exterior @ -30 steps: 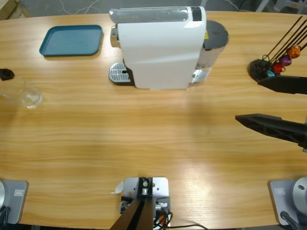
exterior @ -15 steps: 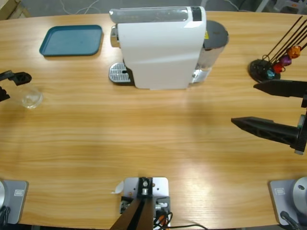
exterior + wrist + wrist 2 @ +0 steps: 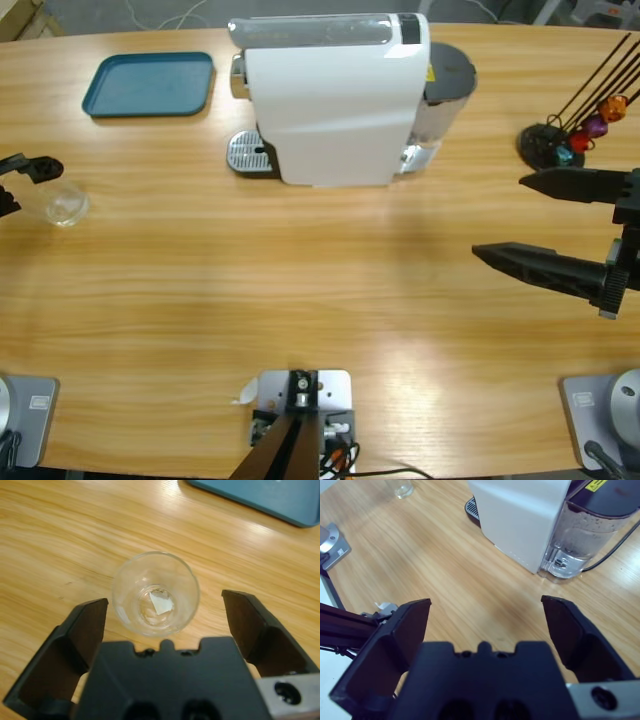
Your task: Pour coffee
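A small clear glass tumbler stands upright on the table near the left edge. My left gripper reaches in from that edge and is open. In the left wrist view the tumbler sits between the spread jaws of the left gripper, untouched. Its bottom shows only a pale glint, and I can make out no coffee. My right gripper hovers open over bare wood at the right, holding nothing. The white coffee machine stands at the back centre, seen also beyond the right gripper as the machine.
A teal tray lies at the back left. The machine's drip grate sticks out on its left, and its water tank is at its right. A black capsule stand with coloured capsules is at the back right.
The left gripper has come in from the left edge to the tumbler. The right gripper has slid a little to the left.
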`<action>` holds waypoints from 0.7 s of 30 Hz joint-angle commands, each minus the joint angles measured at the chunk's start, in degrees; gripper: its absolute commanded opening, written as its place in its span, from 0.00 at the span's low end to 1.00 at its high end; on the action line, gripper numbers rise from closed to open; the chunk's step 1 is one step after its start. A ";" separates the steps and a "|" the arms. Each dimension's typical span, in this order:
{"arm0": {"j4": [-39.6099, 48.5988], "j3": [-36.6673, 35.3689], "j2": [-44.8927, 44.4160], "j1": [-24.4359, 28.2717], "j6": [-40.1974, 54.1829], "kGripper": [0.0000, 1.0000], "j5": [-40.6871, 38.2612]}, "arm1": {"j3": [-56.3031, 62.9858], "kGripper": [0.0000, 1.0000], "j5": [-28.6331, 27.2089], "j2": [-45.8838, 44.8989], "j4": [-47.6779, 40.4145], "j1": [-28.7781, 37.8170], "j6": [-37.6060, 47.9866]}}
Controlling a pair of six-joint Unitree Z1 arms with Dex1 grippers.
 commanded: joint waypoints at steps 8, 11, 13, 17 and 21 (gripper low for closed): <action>-3.32 1.60 6.99 3.26 0.20 0.98 0.08 | 2.07 1.00 0.80 2.42 -1.25 0.27 0.73; -3.39 1.98 7.03 3.26 0.34 0.98 0.08 | 2.25 1.00 0.84 2.91 -1.81 0.27 0.73; -4.08 2.42 7.43 3.26 0.34 0.98 0.08 | 2.41 1.00 0.98 3.10 -2.15 0.27 0.73; -6.69 3.35 9.65 3.26 0.17 0.98 -0.36 | 2.49 1.00 0.98 3.12 -2.16 0.27 0.73; -9.88 4.07 11.62 3.26 0.17 0.98 -0.96 | 2.67 1.00 0.98 3.19 -2.18 0.27 0.73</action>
